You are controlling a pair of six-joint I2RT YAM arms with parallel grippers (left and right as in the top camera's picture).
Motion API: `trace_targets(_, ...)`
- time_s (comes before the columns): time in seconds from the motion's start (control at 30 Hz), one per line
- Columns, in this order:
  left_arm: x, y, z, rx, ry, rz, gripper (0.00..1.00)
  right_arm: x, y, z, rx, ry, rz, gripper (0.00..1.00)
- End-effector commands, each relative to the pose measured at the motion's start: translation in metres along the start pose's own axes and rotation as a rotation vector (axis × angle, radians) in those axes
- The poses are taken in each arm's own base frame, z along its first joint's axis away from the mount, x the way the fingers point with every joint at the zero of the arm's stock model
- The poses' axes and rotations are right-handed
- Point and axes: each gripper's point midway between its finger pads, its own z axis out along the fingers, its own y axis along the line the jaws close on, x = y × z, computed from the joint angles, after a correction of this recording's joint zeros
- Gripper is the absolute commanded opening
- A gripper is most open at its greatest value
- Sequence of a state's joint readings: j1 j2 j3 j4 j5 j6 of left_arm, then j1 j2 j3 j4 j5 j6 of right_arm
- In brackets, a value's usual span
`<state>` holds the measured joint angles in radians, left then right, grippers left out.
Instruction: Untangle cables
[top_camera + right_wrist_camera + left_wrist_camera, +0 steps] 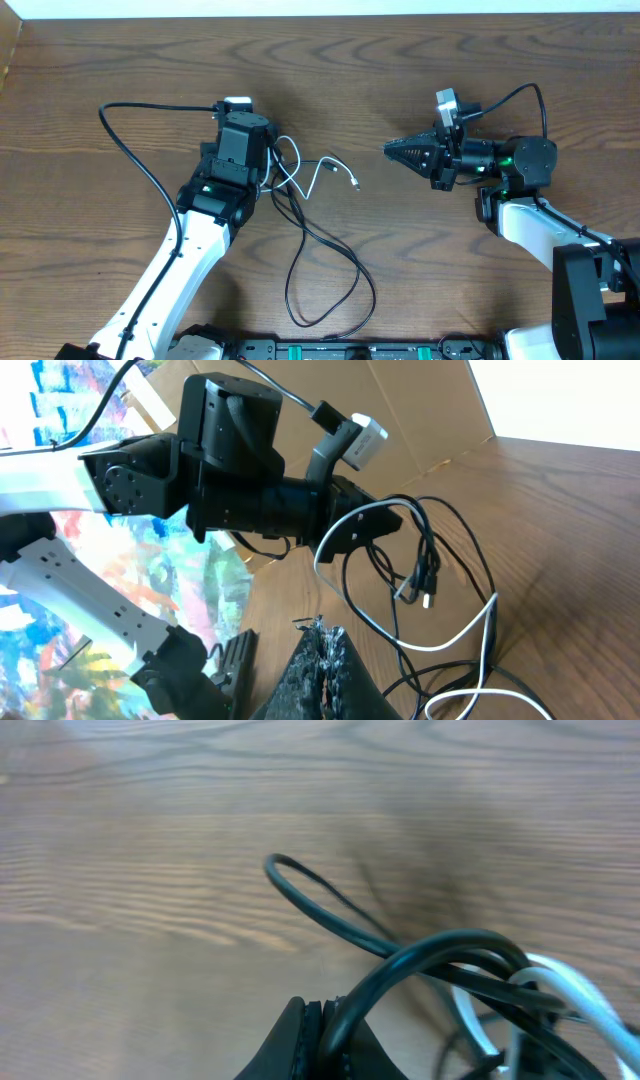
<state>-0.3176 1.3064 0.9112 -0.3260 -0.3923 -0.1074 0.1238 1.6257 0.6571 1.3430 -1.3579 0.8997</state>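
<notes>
The cables (pixel 318 232) are a tangle of thin black cords and one white cord (pixel 322 174) lying left of the table's middle. My left gripper (pixel 270 160) is shut on a black cord of the bundle (pixel 420 960), pinched between its fingertips (pixel 300 1040). The right wrist view shows it held above the table, with black loops (pixel 432 560) and the white cord (pixel 455 642) hanging from it. My right gripper (pixel 393 150) is shut with nothing in it, pointing left at the tangle from a short way off. Its closed tips (pixel 325 650) hover above the wood.
The thick black lead of the left arm (pixel 125 140) arcs over the table's left part. A large black cord loop (pixel 330 300) reaches toward the front edge. Cardboard (pixel 420 410) stands beyond the table's left side.
</notes>
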Motion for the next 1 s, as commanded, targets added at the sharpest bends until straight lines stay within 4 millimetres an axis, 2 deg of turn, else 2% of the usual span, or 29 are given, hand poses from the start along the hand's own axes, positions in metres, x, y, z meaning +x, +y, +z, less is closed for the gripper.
trace_targets(0.0,0.003,-0.034,0.0,0.196,0.014,-0.022,0.08,0.0,-0.001,-0.001,0.009,-0.009,0.015,0.01)
trace_targets(0.13,-0.01,-0.078,-0.015,0.462,-0.022,-0.036,0.08,-0.002,-0.007,0.001,0.035,-0.031,0.045,0.01)
trace_targets(0.17,-0.014,-0.089,-0.021,0.533,-0.035,-0.037,0.08,-0.001,-0.012,0.002,0.054,-0.04,0.064,0.04)
trace_targets(0.2,-0.019,-0.101,-0.029,0.611,-0.051,-0.037,0.08,0.0,-0.019,0.003,0.076,-0.047,0.086,0.18)
trace_targets(0.23,-0.023,-0.11,-0.036,0.677,-0.065,-0.035,0.08,0.002,-0.024,0.003,0.096,-0.051,0.107,0.28)
trace_targets(0.27,-0.028,-0.121,-0.046,0.759,-0.085,-0.03,0.08,0.005,-0.032,0.003,0.126,-0.059,0.137,0.46)
trace_targets(0.37,-0.042,-0.143,-0.075,0.957,-0.149,-0.008,0.08,0.013,-0.05,0.001,0.202,-0.068,0.198,0.71)
trace_targets(0.4,-0.045,-0.146,-0.081,0.991,-0.168,-0.001,0.08,0.015,-0.054,0.001,0.217,-0.068,0.206,0.75)
trace_targets(0.6,-0.059,-0.155,-0.095,1.049,-0.247,0.017,0.08,0.021,-0.05,0.013,0.208,-0.042,0.136,0.8)
trace_targets(0.8,-0.055,-0.173,-0.111,1.099,-0.254,0.054,0.08,0.025,-0.05,0.025,0.218,-0.034,0.075,0.8)
trace_targets(0.97,-0.052,-0.189,-0.125,1.143,-0.269,0.084,0.08,0.027,-0.055,0.027,0.249,-0.041,0.087,0.79)
